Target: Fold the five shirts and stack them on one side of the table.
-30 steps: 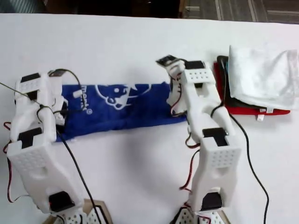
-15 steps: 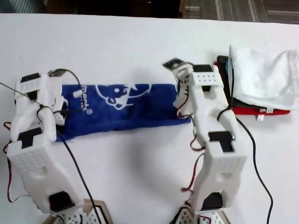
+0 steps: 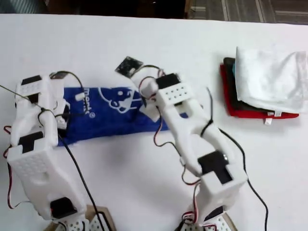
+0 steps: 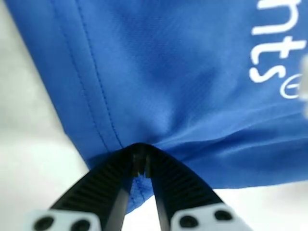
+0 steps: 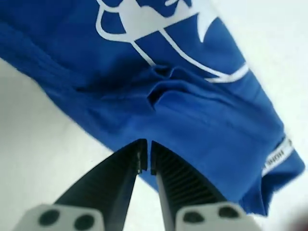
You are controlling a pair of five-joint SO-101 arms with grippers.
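Well past halfway, by the look of things. Already folded and piled near the right edge of the tabletop: a stack with a white shirt on top, a red shirt at the bottom and dark layers between, too tightly packed to count for certain. Lying flat as a long band toward the left edge, well apart from that pile: the blue shirt, only partly folded. Pinching the band's end nearest the left edge: the left claw, pressed together on the cloth. Over the band's middle: the right claw, likewise pressed together, but with no cloth between its fingers. Left to do, probably: doubling the band end over end, then carrying it across onto the stack.
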